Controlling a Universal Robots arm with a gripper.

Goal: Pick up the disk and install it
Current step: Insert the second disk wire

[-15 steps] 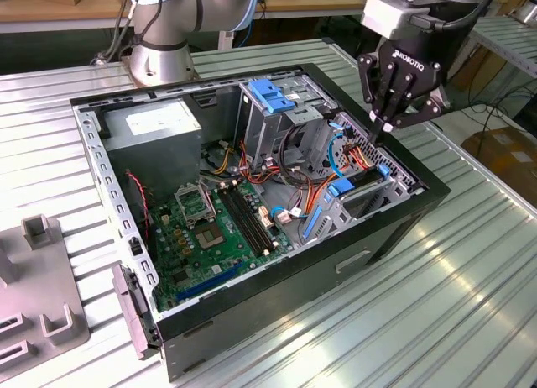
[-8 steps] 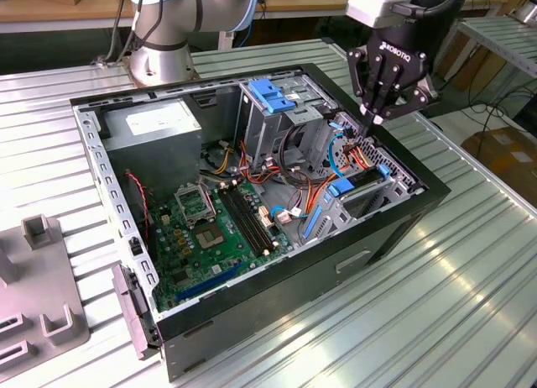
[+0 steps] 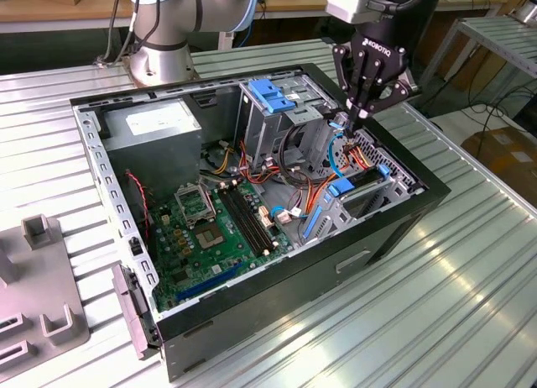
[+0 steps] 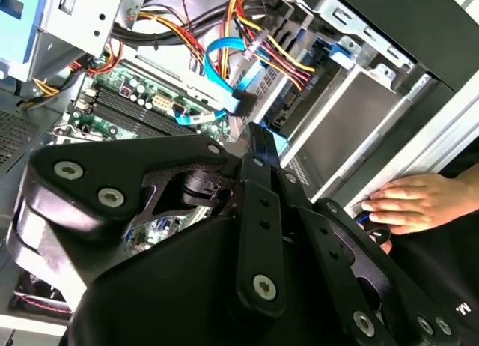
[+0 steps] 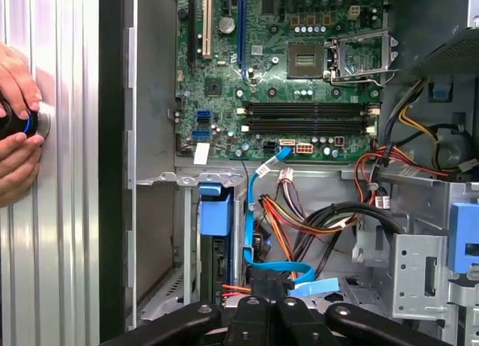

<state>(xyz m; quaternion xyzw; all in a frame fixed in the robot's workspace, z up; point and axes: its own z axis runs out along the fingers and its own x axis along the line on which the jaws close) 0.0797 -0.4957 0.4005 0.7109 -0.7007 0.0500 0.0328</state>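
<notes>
The disk stands on edge in the drive bay at the front of the open computer case. Its light-blue bracket shows at the top, and in the exterior view the bracket sits low in the bay. My gripper hangs just above that bay, fingers pointing down and shut together with nothing visible between them. In the second wrist view the gripper tips lie close beside the connector of a blue data cable. The disk is apart from the gripper, lower in the bay.
A person's hand rests on a small black device on the table beside the case, also seen as a hand. In the case are the motherboard, a grey box with a white sticker, a blue-handled cage and loose cables.
</notes>
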